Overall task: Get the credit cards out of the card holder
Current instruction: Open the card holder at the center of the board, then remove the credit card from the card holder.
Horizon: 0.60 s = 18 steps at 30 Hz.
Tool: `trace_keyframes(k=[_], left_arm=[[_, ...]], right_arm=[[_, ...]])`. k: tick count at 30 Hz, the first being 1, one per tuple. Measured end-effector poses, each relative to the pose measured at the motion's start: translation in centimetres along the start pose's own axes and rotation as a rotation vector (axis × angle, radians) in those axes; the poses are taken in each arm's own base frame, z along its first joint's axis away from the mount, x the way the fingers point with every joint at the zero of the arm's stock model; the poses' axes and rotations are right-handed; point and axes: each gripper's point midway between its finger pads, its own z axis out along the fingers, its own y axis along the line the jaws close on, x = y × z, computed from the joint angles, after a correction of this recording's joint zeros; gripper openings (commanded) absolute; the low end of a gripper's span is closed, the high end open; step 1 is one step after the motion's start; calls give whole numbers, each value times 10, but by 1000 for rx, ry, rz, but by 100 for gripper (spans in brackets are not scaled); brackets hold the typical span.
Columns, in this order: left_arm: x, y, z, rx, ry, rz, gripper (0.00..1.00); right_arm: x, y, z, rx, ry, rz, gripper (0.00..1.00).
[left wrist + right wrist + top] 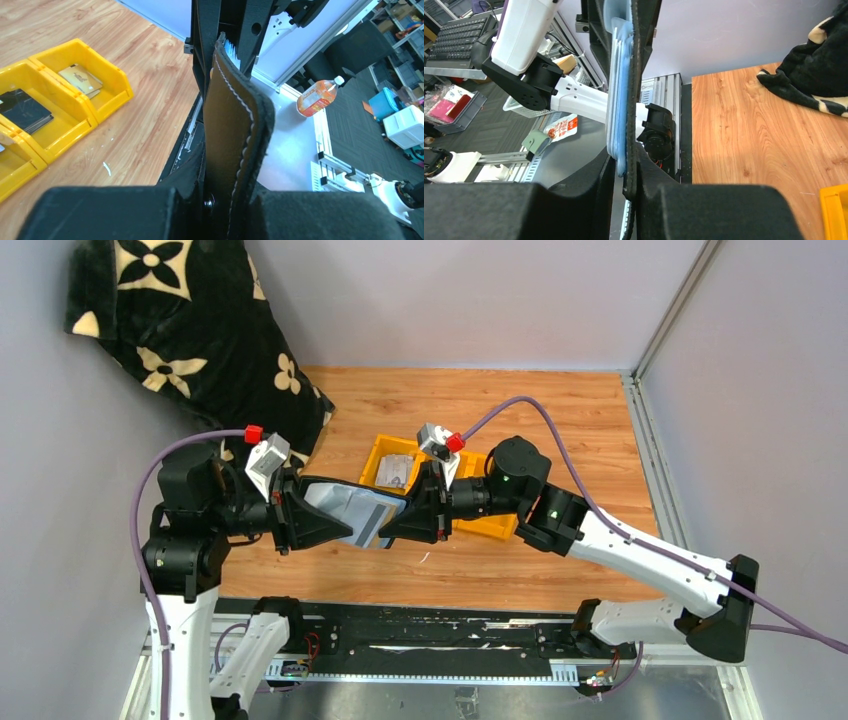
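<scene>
The card holder [345, 502] hangs opened out above the table, pale grey-blue inside facing up, stretched between my two grippers. My left gripper [322, 512] is shut on its left edge; the left wrist view shows the stitched leather flap [235, 115] pinched between the jaws [232, 185]. My right gripper [392, 522] is shut on the right edge, its jaws [626, 160] round the black rim and blue lining [620, 100]. A grey band [373, 524] beside the right fingers may be a card; I cannot tell. A black card [20, 107] and a tan card [80, 79] lie in the tray.
A yellow three-compartment tray [500, 527] stands on the wooden table behind the right gripper, its rim [120, 85] left of the holder in the left wrist view. A black flowered blanket [190, 330] lies at the back left. The black base rail [430, 625] runs along the near edge.
</scene>
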Motion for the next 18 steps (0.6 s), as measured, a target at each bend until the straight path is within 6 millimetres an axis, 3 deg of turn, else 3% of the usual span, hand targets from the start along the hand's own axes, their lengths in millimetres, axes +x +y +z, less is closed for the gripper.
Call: trace_keyframes(k=[12,18], left_arm=[[0,-1,0,-1,-1,0,2],[-4,-5,0,30,4,-31,0]], right_arm=[[0,-2,1,11,1,10,13],[-3,2,1,-9,-16,0,20]])
